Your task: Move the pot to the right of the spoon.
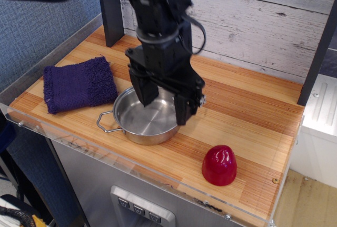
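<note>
The shiny steel pot (142,124) sits on the wooden counter near its front edge, one wire loop handle (105,122) showing at its left. My gripper (164,107) is open and hangs low over the pot's right side. One finger (145,92) is over the pot's inside, the other (184,110) stands at its right rim and hides the right handle. The spoon is hidden behind my arm.
A purple cloth (79,84) lies at the left of the counter. A red dome-shaped object (219,165) stands at the front right. A dark post (109,8) stands at the back left, with a white plank wall behind the counter.
</note>
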`<state>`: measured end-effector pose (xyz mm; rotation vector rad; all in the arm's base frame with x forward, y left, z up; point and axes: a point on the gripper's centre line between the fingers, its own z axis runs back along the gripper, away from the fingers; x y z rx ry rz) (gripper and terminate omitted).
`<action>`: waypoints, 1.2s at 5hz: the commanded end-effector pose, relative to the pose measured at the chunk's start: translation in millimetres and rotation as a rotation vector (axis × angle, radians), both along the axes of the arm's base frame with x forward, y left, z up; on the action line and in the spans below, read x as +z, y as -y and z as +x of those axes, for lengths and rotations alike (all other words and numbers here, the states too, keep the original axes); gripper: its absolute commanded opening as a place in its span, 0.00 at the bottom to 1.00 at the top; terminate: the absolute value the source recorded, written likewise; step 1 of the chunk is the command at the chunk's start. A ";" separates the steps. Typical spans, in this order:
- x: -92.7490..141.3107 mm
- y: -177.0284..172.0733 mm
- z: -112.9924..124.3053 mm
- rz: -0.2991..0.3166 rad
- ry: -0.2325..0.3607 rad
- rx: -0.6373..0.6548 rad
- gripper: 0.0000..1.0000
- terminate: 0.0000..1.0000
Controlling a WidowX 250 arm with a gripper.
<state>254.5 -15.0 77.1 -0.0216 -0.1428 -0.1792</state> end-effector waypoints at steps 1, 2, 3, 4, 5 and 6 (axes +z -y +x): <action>-16.2 1.1 6.8 -0.006 -0.001 0.008 1.00 0.00; -30.0 0.3 6.0 0.005 -0.006 0.041 1.00 0.00; -39.1 -1.8 4.7 0.024 -0.010 0.065 1.00 0.00; -46.5 -5.1 -0.5 0.063 0.025 0.090 1.00 0.00; -52.7 -8.5 -3.9 0.080 0.034 0.116 1.00 0.00; -51.4 -8.7 -0.3 0.103 0.071 0.136 0.00 0.00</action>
